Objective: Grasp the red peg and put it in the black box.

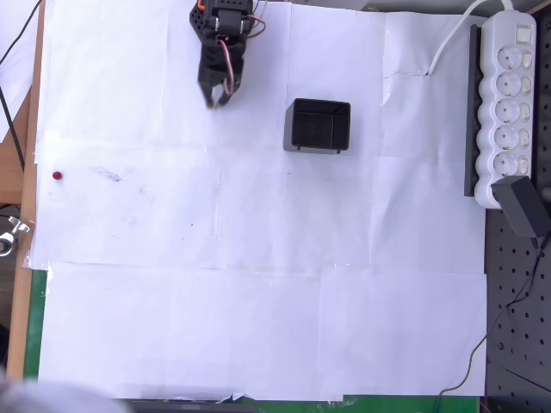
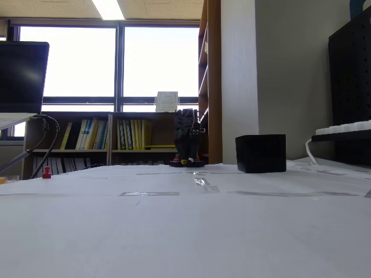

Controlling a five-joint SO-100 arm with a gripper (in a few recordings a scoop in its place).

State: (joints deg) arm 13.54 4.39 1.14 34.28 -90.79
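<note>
The near part of the white paper-covered table [image 2: 185,231] lies bare in the fixed view, with pale taped seams running across it. Farther back, close to the table's left edge in that view, stands the tiny dark-red rounded peg [image 2: 46,172], upright on the paper and apart from everything else. In the overhead view the same peg [image 1: 57,175] sits near the left edge of the table [image 1: 258,327], about halfway up, well apart from both the arm and the box.

Beyond it, toward the far edge, rests the small square black box with thin dark-grey walls [image 2: 261,153]; from above, the box [image 1: 318,126] shows its open top and dark inside, and it lies right of the table's middle, nearer the far edge.

At the far edge, left of the box in both views, stands the black arm with orange and red wires, folded low over its base. Its pincer [image 1: 215,99] points down toward the paper near the far edge, its tips drawn together with nothing between them, in the overhead view; in the fixed view the pincer [image 2: 186,161] is too small and dark to judge.

Along the right edge lies a long white power strip [image 1: 508,103] with a white cable and a dark plug adapter at its near end.
</note>
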